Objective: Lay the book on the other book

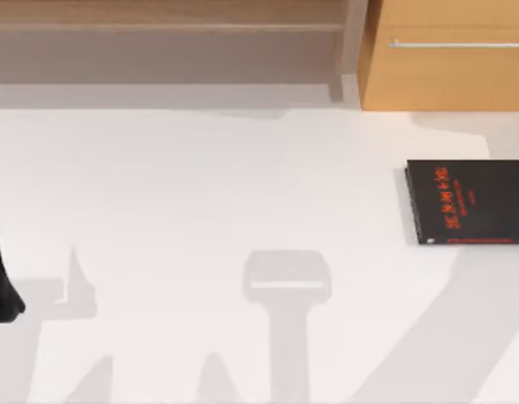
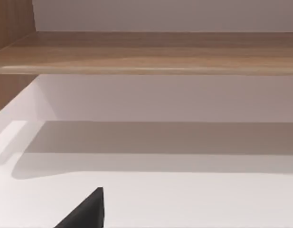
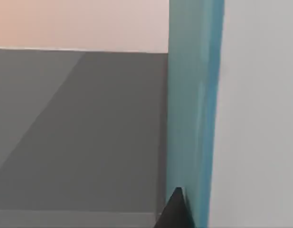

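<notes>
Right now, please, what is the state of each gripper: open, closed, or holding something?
Left gripper: at the table's left edge, parked; state cannot be told.
Right gripper: right against the teal book; a grasp cannot be confirmed.

White matte tabletop point(image 1: 200, 185), crossed by soft grey shadows. Along far edge, long pale wooden shelf point(image 1: 158, 25) on left; orange-brown wooden cabinet with slim silver handle point(image 1: 448, 55) on far right. Plain pale wall point(image 2: 160, 14) behind shelf.

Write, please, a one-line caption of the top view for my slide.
Black book with red lettering lies flat at the white table's right edge, below a wooden cabinet; left arm at the left edge.
</notes>
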### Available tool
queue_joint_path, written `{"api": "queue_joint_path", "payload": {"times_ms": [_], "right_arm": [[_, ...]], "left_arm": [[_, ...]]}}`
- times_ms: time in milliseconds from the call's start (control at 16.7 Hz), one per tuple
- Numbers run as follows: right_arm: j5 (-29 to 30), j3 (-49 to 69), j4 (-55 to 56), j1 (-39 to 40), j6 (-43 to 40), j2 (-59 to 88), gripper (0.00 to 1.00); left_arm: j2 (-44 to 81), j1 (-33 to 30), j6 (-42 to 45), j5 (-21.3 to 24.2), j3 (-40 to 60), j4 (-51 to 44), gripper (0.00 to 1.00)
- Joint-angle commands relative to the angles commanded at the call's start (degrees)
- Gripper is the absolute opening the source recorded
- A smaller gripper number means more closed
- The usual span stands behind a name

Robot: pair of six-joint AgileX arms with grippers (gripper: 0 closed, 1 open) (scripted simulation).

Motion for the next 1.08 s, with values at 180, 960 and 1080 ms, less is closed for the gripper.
{"api": "queue_joint_path", "payload": {"times_ms": [180,960,1080], "right_arm": [[0.00,0.00,0.00,0.00,0.00,0.00,0.00],[-0.56,-1.66,-0.89,-0.71,0.10,-2.69,0.00],[-0.55,-1.45,-0.85,-0.46,0.18,-2.44,0.00]], "left_arm": [[0.00,0.00,0.00,0.00,0.00,0.00,1.00],[0.00,0.00,0.00,0.00,0.00,0.00,1.00],[0.00,0.00,0.00,0.00,0.00,0.00,1.00]]}}
